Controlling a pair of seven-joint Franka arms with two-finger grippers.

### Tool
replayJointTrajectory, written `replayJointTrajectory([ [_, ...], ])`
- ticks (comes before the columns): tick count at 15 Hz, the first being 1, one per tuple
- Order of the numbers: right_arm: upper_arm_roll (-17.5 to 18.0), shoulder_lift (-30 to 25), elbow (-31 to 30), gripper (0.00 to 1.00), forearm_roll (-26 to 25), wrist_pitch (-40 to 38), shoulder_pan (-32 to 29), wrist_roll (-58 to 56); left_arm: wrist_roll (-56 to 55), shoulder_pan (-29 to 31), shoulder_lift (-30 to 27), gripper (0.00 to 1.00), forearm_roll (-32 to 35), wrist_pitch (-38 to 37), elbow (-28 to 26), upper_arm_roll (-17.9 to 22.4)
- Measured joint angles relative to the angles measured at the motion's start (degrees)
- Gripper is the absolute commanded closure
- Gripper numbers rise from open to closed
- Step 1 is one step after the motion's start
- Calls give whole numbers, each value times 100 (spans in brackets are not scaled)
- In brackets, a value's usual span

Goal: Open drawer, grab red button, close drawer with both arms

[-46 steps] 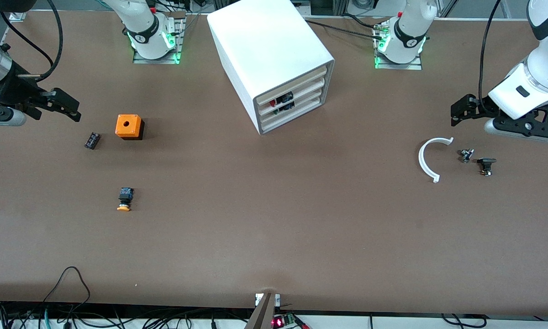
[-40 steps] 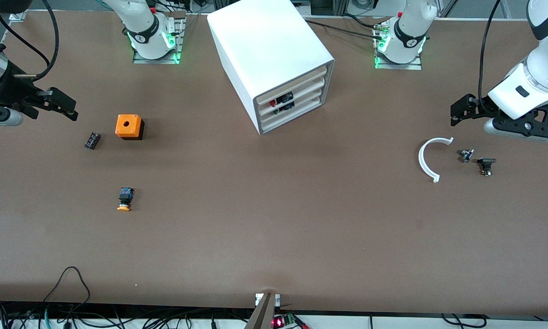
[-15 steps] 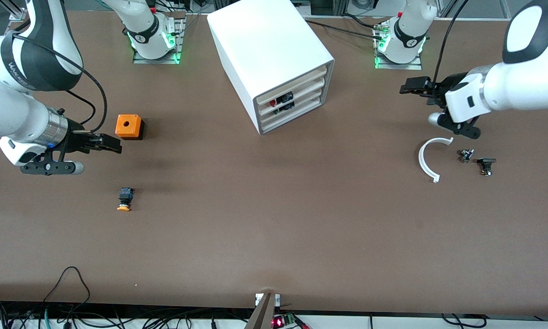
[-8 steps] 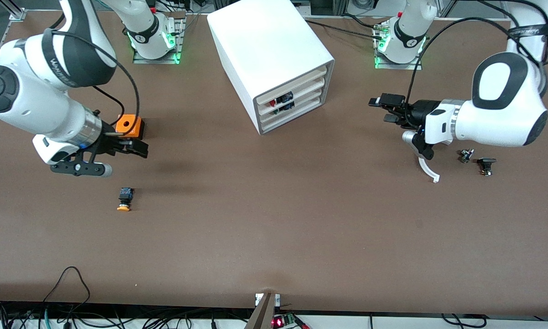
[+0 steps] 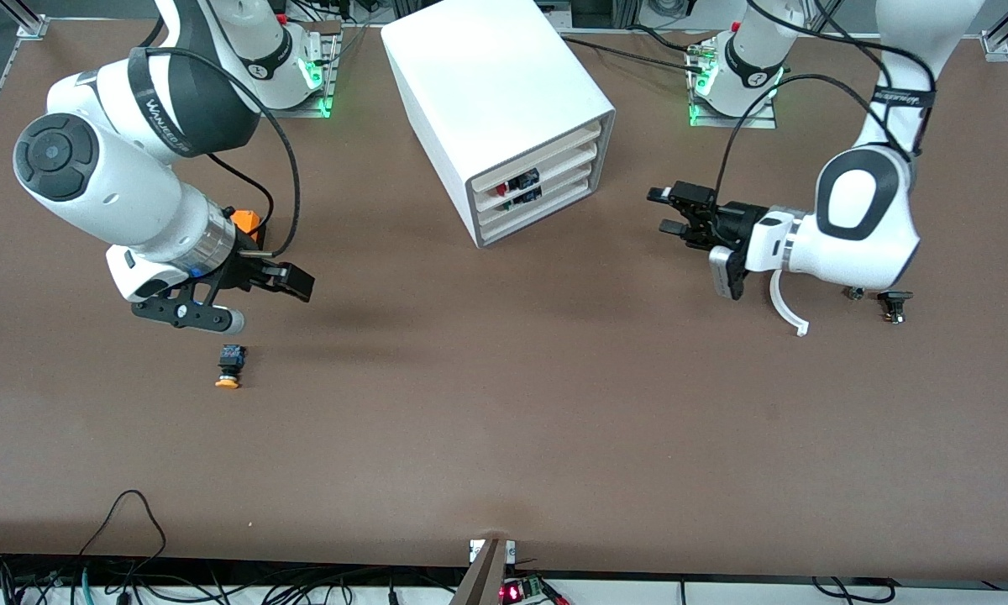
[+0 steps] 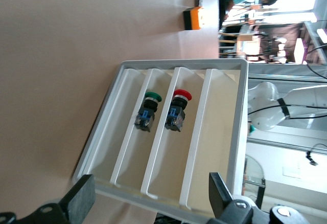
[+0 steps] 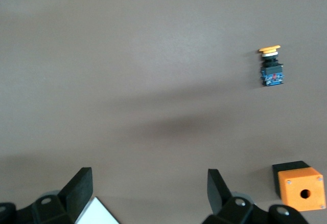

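Observation:
The white cabinet [image 5: 496, 92] stands at the middle of the table, its four compartments open at the front. The button [image 6: 179, 109], red-capped on a black body, lies in one compartment [image 6: 168, 147]; from the front camera the button [image 5: 517, 182] shows as a small dark shape with a red cap. The compartment beside it holds a green-capped one [image 6: 148, 110]. My left gripper [image 5: 668, 210] hangs open in front of the compartments, a short way off and empty; the left wrist view has this gripper [image 6: 150, 198] facing them. My right gripper [image 5: 298, 281] is open and empty over bare table near the right arm's end, and shows again as the gripper [image 7: 148, 185] in its own wrist view.
An orange box with a hole [image 5: 248, 220] is partly hidden by the right arm. An orange-capped button [image 5: 229, 367] lies nearer the front camera. A white curved strip [image 5: 785, 307] and small black parts [image 5: 895, 302] lie under the left arm.
Both arms have swung in from the table's ends. The left gripper has come toward the cabinet's open side. The right gripper has passed the orange box toward the middle.

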Motion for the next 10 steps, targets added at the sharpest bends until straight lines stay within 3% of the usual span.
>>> replayJointTrajectory([
  [2,0,121,178,1,0,0,136,342,408,-17,86,15,-474,441,-382,-276],
  [3,0,174,252,1,0,0,212,550,572,-25,106,30,-730,670,-563,-449],
  [6,1,304,410,1,0,-1,441,1178,808,-59,195,35,-1077,1023,-899,-948],
  [10,0,386,513,1,0,0,590,1779,1069,-64,491,37,-1105,1040,-964,-1071],
])
